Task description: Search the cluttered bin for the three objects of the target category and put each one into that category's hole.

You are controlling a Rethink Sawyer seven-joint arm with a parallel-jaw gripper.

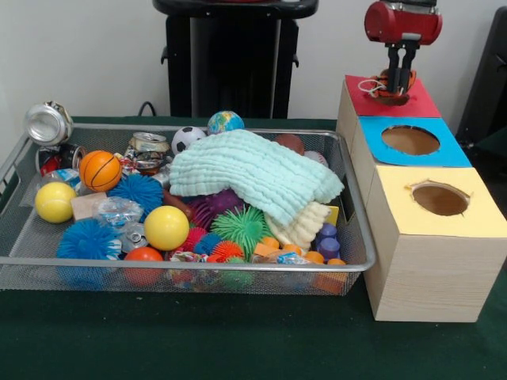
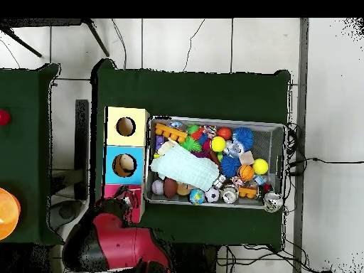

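Note:
The silver wire-mesh bin (image 1: 190, 266) is full of toys: a mint cloth (image 1: 253, 170), yellow balls (image 1: 166, 227), a small basketball (image 1: 100, 170), a soccer ball (image 1: 188, 138), a globe ball (image 1: 226, 122), spiky balls (image 1: 242, 226) and crushed cans (image 1: 149, 143). To its right stands a wooden box with a red hole (image 1: 392, 96), a blue hole (image 1: 410, 140) and a yellow hole (image 1: 440, 199). My gripper (image 1: 401, 83) hangs down at a slant at the red hole, where something orange with a white bit shows around its tips. In the overhead view the arm (image 2: 106, 238) covers the red end of the box.
A shiny can (image 1: 49, 123) sits on the bin's far left corner. The bin (image 2: 213, 120) and box (image 2: 106, 153) stand on a green cloth table. The robot's black pedestal (image 1: 230, 63) is behind the bin. A second green table (image 2: 25, 142) lies beside it in the overhead view.

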